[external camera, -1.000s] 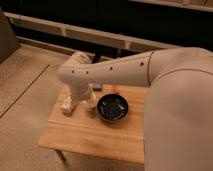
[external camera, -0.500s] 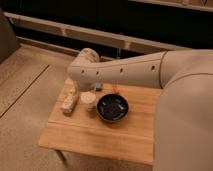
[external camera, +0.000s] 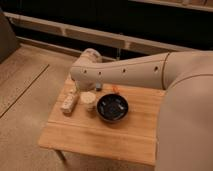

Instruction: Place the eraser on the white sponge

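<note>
A pale oblong white sponge (external camera: 69,103) lies at the table's left edge. A small light piece, possibly the eraser (external camera: 73,92), rests at its far end; I cannot tell it apart for sure. My cream arm reaches in from the right across the back of the table. My gripper (external camera: 98,88) is mostly hidden under the arm's end, just behind a white cup and to the right of the sponge, apart from it.
A wooden table (external camera: 100,137) stands on a speckled floor. A dark bowl (external camera: 112,107) sits mid-table with a white cup (external camera: 88,100) to its left. A small orange item (external camera: 116,89) lies behind the bowl. Dark shelving runs along the back.
The arm's end has moved right and back from the sponge. The sponge and the cup now show fully.
</note>
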Available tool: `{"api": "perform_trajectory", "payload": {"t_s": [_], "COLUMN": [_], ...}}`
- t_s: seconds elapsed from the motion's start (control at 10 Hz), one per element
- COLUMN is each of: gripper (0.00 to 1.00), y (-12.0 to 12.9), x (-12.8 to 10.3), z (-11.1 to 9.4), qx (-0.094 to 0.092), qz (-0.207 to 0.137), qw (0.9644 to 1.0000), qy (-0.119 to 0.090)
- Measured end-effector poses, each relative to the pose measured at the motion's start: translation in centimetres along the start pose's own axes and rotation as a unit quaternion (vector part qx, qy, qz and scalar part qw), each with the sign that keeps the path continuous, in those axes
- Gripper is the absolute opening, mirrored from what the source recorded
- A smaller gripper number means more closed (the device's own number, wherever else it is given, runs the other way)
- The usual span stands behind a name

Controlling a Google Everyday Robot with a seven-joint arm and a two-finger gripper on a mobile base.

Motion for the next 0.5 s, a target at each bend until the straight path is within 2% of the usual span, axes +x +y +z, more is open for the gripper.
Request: {"api": "perform_trajectory", "payload": {"t_s": [0.3,0.4,0.5], "gripper": [0.65,0.65,0.65], "y": [-0.9,-1.2,-1.1], "x": [-4.7,-6.7,-7.7], "z": [2.9,3.7,4.2], "qx": [0.041,0.053,0.056], "qz": [-0.049,-0.072,-0.086], "qw": [0.9978,0.9956,0.9942], "qy": [-0.018,-0.028,-0.031]}}
